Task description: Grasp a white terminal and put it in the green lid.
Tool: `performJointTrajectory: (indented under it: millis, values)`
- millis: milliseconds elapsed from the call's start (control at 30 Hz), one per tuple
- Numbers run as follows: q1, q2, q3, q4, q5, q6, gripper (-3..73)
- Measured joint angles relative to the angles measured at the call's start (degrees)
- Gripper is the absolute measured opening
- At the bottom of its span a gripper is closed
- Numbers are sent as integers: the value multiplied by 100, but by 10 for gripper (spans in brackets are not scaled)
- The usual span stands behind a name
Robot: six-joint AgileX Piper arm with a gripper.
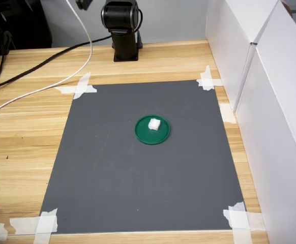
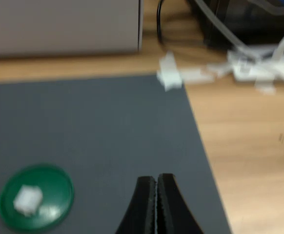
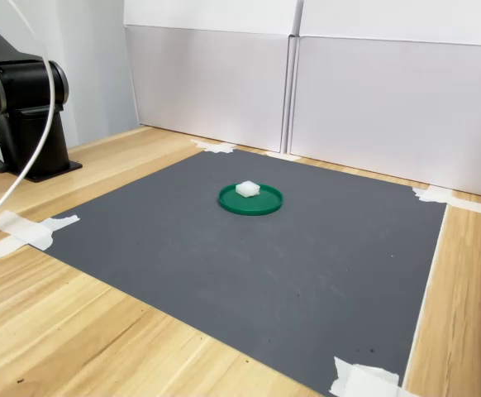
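The white terminal (image 1: 154,124) (image 3: 246,189) (image 2: 28,199) lies inside the dark-green lid (image 1: 143,133) (image 3: 265,204) (image 2: 54,187), which rests flat near the middle of the grey mat in both exterior views. In the wrist view my gripper (image 2: 156,181) is shut, its two black fingers pressed together with nothing between them, raised above the mat and well apart from the lid. The first exterior view shows only a bit of the gripper itself, cut off at the top edge; the second does not show it.
The grey mat (image 1: 112,178) is taped at its corners to a wooden table (image 1: 21,132). White panels (image 1: 270,91) (image 3: 307,91) wall one side. Black and white cables (image 1: 46,61) trail near the arm's base.
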Motion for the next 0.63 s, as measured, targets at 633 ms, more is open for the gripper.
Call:
performJointTrajectory:
  millis: [633]
  values:
    - [0,-1287,1323,-6,440,0,-16]
